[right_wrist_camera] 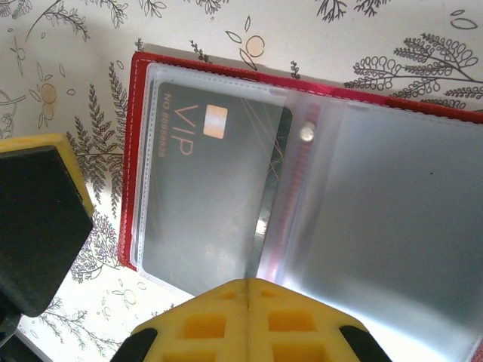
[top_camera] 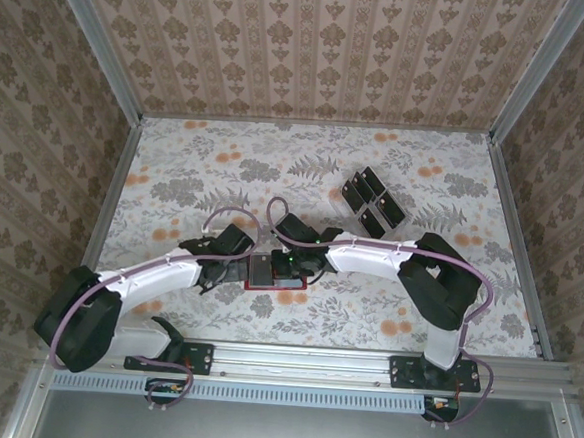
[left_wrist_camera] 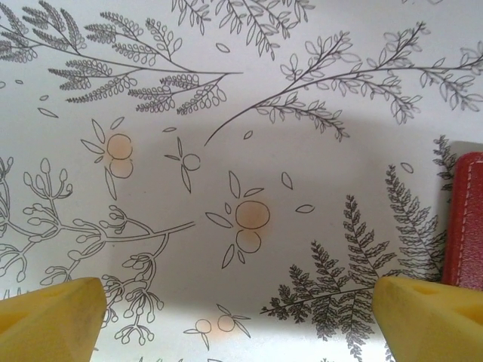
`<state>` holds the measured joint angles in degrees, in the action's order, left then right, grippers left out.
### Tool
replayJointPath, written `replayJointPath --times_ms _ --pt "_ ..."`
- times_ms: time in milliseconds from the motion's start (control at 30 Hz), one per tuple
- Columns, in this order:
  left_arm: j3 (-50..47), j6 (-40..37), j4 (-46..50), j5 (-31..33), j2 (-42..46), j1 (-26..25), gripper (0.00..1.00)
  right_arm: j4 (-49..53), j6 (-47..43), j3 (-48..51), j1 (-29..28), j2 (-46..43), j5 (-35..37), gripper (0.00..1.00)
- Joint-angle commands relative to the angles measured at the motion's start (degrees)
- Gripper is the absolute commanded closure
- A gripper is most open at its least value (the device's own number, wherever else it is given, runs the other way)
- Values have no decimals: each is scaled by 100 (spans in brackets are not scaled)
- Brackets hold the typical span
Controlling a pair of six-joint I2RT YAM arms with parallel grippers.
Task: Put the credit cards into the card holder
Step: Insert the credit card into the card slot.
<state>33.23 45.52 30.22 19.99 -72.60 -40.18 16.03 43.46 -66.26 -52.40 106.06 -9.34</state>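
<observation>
Wallet (right_wrist_camera: 128, 173) open mid-frame, we are seemingly nudging its sleeved card (right_wrist_camera: 211, 188) home with right gripper (right_wrist_camera: 247, 290) pressed together, left gripper (left_wrist_camera: 238, 302) spread beside, ready to steady.

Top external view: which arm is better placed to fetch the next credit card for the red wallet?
Probably the right. The loose cards lie on its side, and the right fingers, shut, are over the wallet. The left fingers, open and empty, hang beside the wallet, farther from the cards.

Overhead; wrist close-ups sharing card holder (right_wrist_camera: 392, 196)
</observation>
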Motion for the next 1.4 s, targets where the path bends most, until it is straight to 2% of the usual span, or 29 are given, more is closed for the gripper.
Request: replayJointPath --times_ms 0,400,1000,1133,1367 --pt "-132 159 119 74 -176 3 0 42 38 43 6 150 47 100" --pt "-168 114 -250 -117 -615 -23 0 15 22 -215 -21 496 -109 100" --pt "-199 80 -412 -190 -737 -84 0 242 -110 -729 -209 846 -323 100" --pt "-52 45 -135 -49 -613 -73 0 342 -166 -666 -193 663 -181 100" --pt "216 -59 450 259 89 146 0 381 -202 -413 5 131 1 99"
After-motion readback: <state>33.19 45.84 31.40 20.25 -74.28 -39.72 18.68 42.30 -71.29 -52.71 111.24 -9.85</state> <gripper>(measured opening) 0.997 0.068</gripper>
